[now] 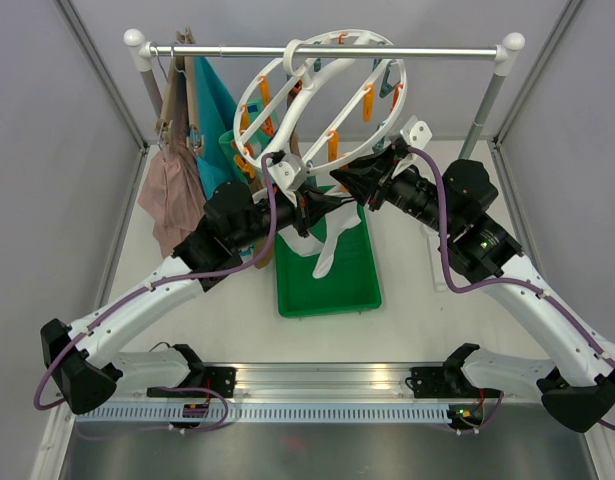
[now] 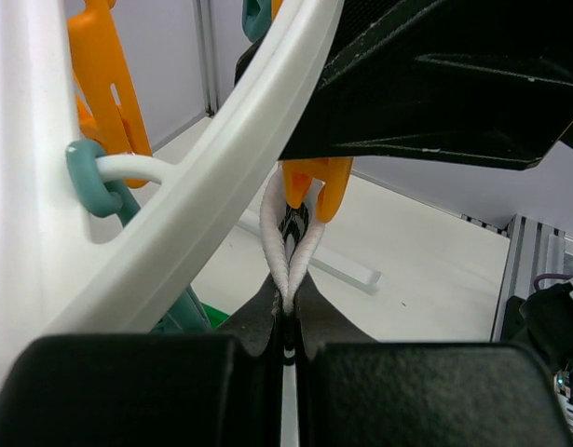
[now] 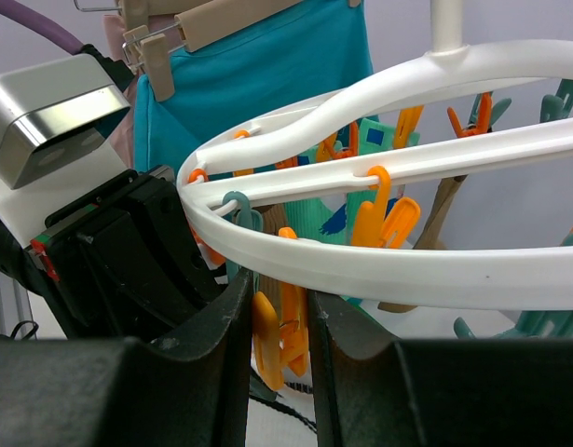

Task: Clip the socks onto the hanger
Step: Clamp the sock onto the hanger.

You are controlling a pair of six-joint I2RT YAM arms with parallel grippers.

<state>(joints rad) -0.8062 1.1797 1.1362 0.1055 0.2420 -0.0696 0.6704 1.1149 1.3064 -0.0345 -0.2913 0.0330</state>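
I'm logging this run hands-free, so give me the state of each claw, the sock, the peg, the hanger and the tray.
left claw, shut on the white sock.
right claw, shut on the orange peg, squeezing it.
white sock, held up, top at the peg's mouth.
orange peg, pinched, hanging from the ring.
round peg hanger, hung on the rail, tilted.
green tray, flat on the table.

Sock (image 2: 287,279) mostly below L fingers (image 2: 319,321)
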